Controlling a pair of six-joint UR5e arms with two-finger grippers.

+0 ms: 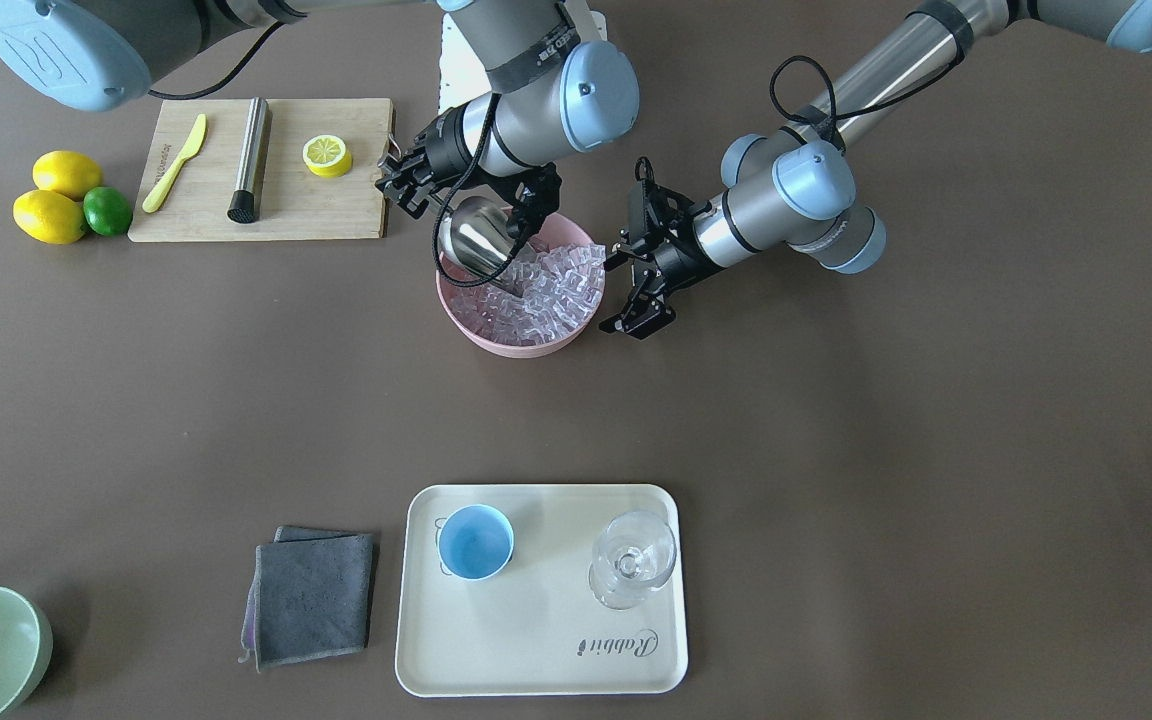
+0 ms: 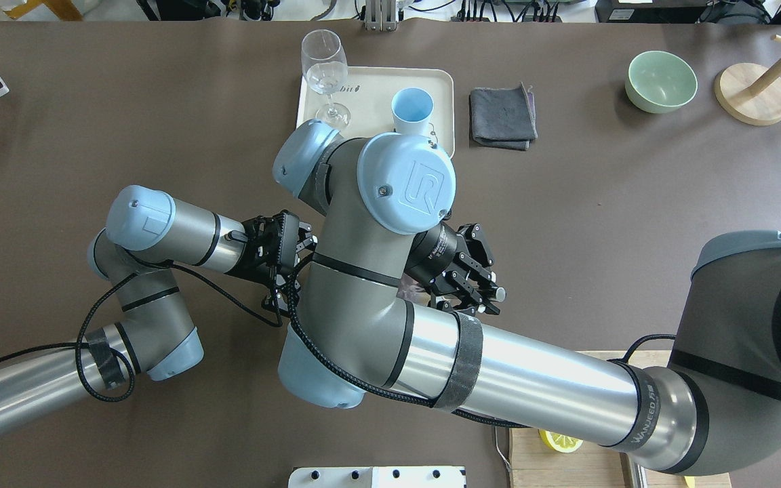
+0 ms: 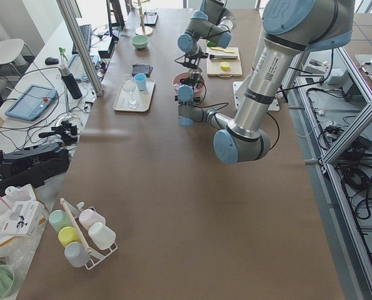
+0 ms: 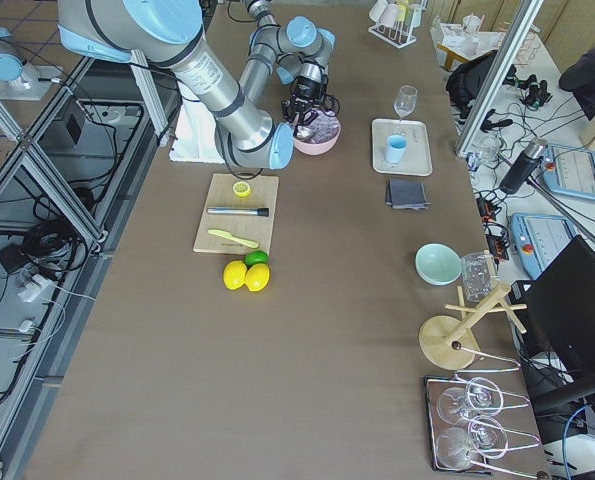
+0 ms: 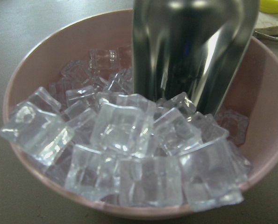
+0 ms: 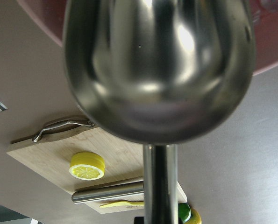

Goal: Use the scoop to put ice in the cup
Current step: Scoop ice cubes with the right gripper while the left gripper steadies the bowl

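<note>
Scooping stage | right gripper (image 1: 526, 208) clamped on scoop (image 1: 476, 240) handle, trough steeply nose-down in ice (image 1: 558, 285), pink bowl (image 1: 516, 346) | left gripper (image 1: 641, 318) spread, empty, just beside bowl | cup (image 1: 476, 541) on tray (image 1: 536, 640), well apart, straight outward from robot.

Arms, two: right gripper (image 1: 526, 212), carried on a bent wrist over the pink bowl (image 1: 521, 348), is clamped on the scoop (image 1: 476, 240); left gripper (image 1: 642, 320) is held just beside that bowl, angled downward, jaws parted and empty.
</note>
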